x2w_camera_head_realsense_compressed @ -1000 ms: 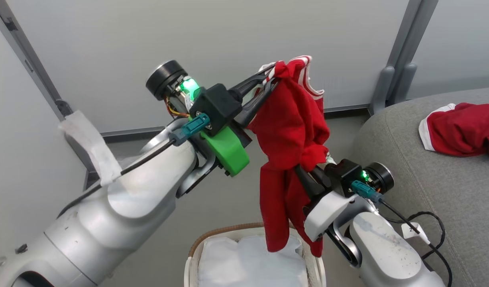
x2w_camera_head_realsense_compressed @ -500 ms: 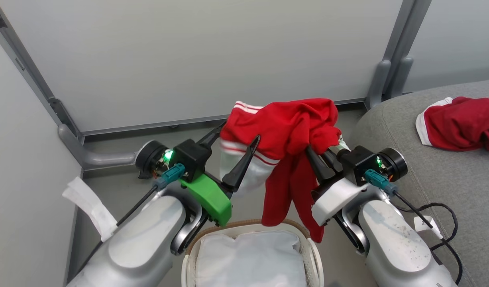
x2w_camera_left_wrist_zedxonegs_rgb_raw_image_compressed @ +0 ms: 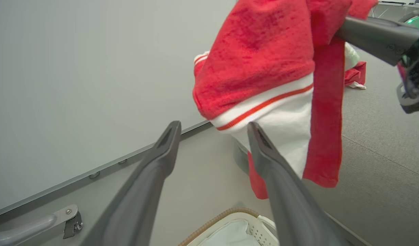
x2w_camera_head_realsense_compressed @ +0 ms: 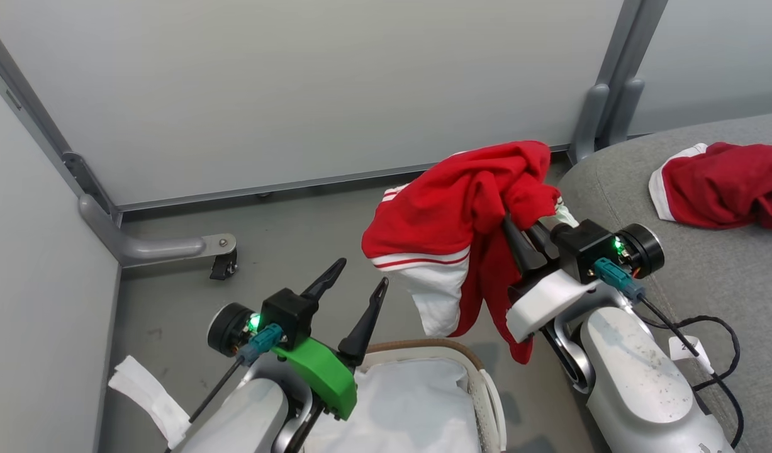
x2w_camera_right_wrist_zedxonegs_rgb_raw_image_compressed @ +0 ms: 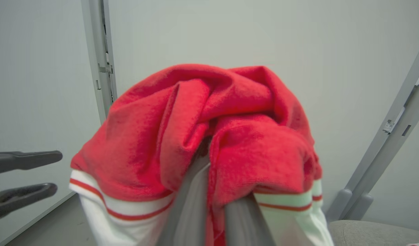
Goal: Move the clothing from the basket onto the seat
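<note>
Centre right of the head view: right gripper (x2w_camera_head_realsense_compressed: 516, 229), clenched on the striped red garment (x2w_camera_head_realsense_compressed: 452, 217), which hangs in the air beyond the basket (x2w_camera_head_realsense_compressed: 423, 345) and beside the edge of the seat (x2w_camera_head_realsense_compressed: 706, 283). Lower left: left gripper (x2w_camera_head_realsense_compressed: 362, 272), fingers spread wide, holding nothing, clear of the cloth. Bottom centre: basket, white liner (x2w_camera_head_realsense_compressed: 411, 402) inside. Upper right: second red garment (x2w_camera_head_realsense_compressed: 725, 185), white-trimmed, lying crumpled on the grey seat.

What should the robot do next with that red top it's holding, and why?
Probably swing the right hand rightward over the seat. It alone pinches the red-and-white garment, which hangs short of the seat; the left hand stands open and apart, and another red garment already lies on the seat.
</note>
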